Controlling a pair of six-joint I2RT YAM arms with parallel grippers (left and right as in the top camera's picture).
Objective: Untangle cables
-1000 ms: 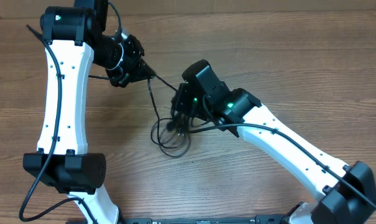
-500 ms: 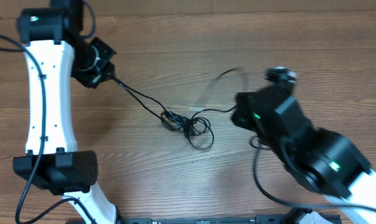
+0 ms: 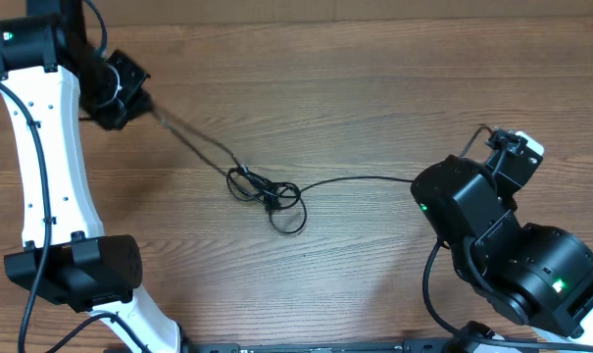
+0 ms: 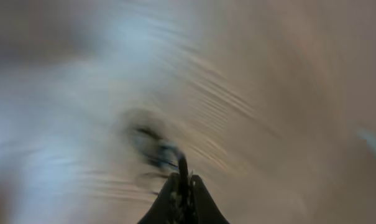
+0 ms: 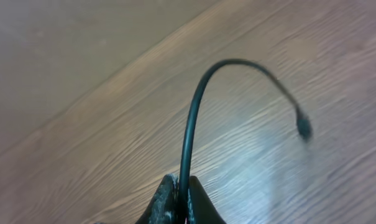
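Both arms have swung apart since half a second ago. The left claw (image 3: 142,101) has drawn back toward the far left corner of the bench (image 3: 374,78) and the right arm toward its right edge. The cables (image 3: 355,179), loose loops a second ago, are now pulled into a small tangle (image 3: 267,191) a little left of the bench's middle.

The left claw is pinched shut on strands that run straight and tight down to the tangle; its wrist view is too blurred to add more. The right claw (image 5: 178,200) is closed narrow on a single cord, whose free tail arches up past the fingertips to a small plug (image 5: 304,129). From the tangle that cord runs in a shallow curve to the right arm.

The step in hand looks like a spreading pull. To do it well, more straight tension is probably wrong, as the loops seem to be cinching rather than slipping free. Better to ease both arms inward a touch so the tangle slackens. Then hold one side fixed and work the right-hand cord out along its own line, low over the bench. Its short tail should be watched, as it could slip out of the pinch.
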